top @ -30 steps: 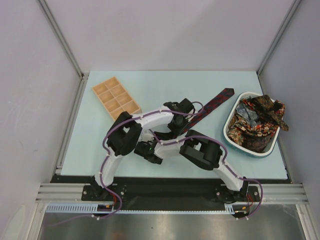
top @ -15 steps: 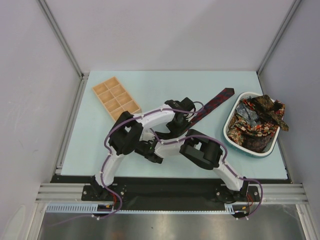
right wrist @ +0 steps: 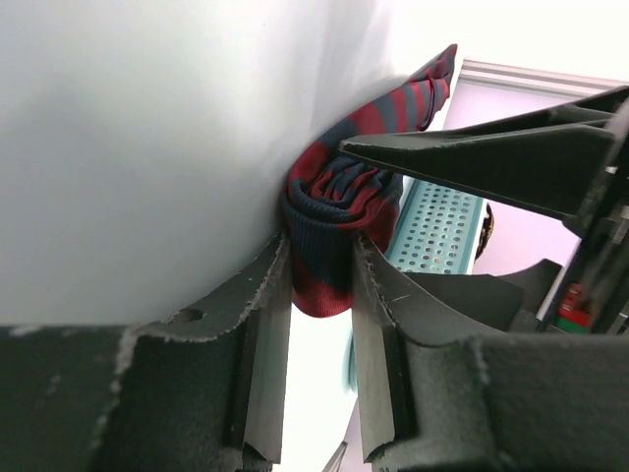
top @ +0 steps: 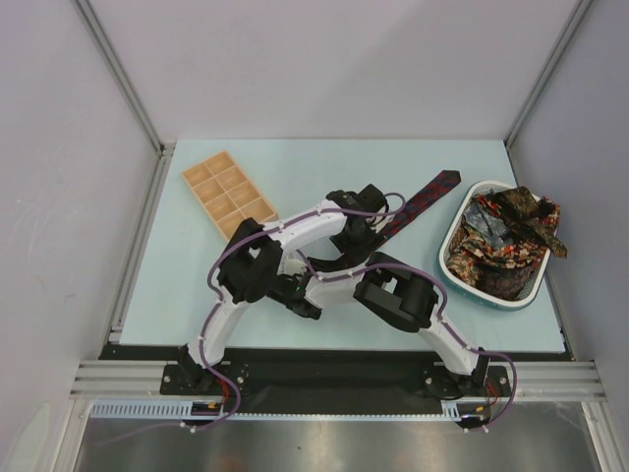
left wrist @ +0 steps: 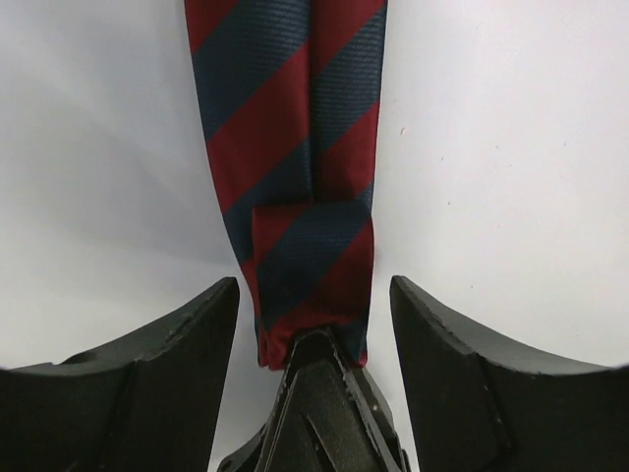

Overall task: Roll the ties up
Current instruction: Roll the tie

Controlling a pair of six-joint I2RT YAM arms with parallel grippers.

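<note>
The right gripper (right wrist: 319,264) clamps the rolled end of the navy, red-striped fabric necktie (right wrist: 334,206) on the pale blue table (top: 295,167); the left gripper (left wrist: 314,295) gapes astride that same end. Unpinned by the left gripper, the coil may slacken or skew. Both wrist views show the roll; overhead, arms hide it.

We see the left arm (top: 214,324) and right arm (top: 450,344), built of white links and bulky black joint housings. Thin purple cables (top: 208,275) loop along them above black bases (top: 200,379). The right gripper (right wrist: 319,251) has matte black fingers (right wrist: 260,364) with pale, scuffed edges.
</note>
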